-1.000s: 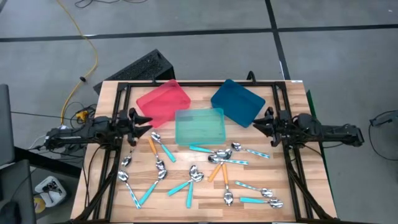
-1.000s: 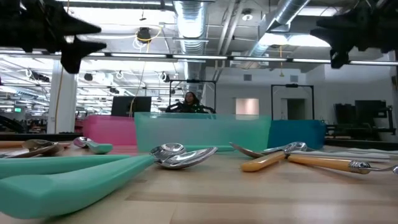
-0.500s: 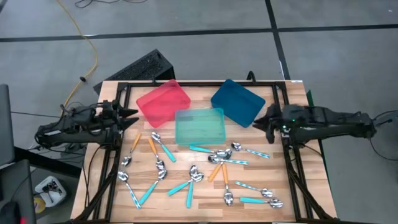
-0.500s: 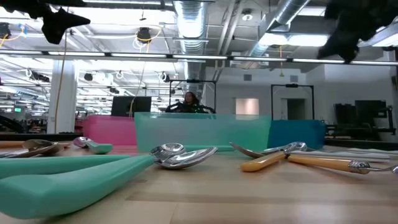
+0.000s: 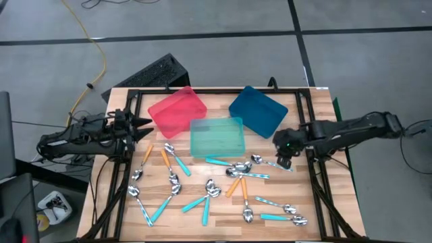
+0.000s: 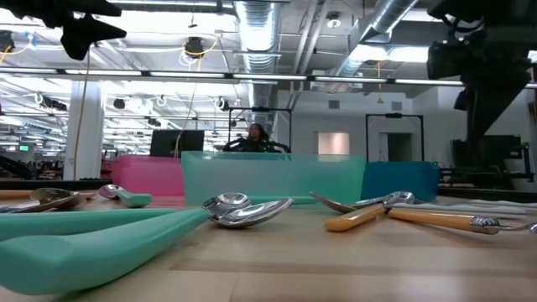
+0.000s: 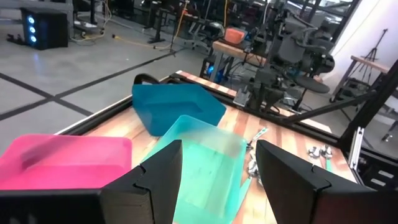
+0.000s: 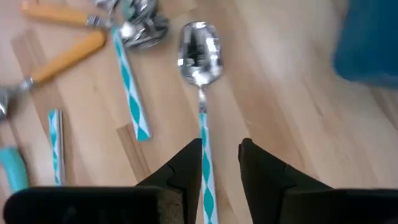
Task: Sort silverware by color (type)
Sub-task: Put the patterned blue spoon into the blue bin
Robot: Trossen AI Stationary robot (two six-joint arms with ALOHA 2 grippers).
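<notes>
While the right arm reaches in over the spoons, this is how it stands:

Right claw: fingers a narrow gap apart, holding nothing, poised above the striped-handled spoon.
Spoon's lie: its long axis runs straight out from the claw, the striped handle passing between the two fingers and the shiny bowl at the far end, so I judge a straight drop would straddle the handle.
Nearer arm: the right; this spoon lies on the right side of the surface, near the blue tray.
Left claw: fingers wide, holding nothing, raised at the left edge and facing the trays.
Materials: polished metal bowls, thin smooth handles in orange, teal or teal-and-white stripe, on pale wood planks.
Trays: red, teal and blue, all smooth plastic.
</notes>
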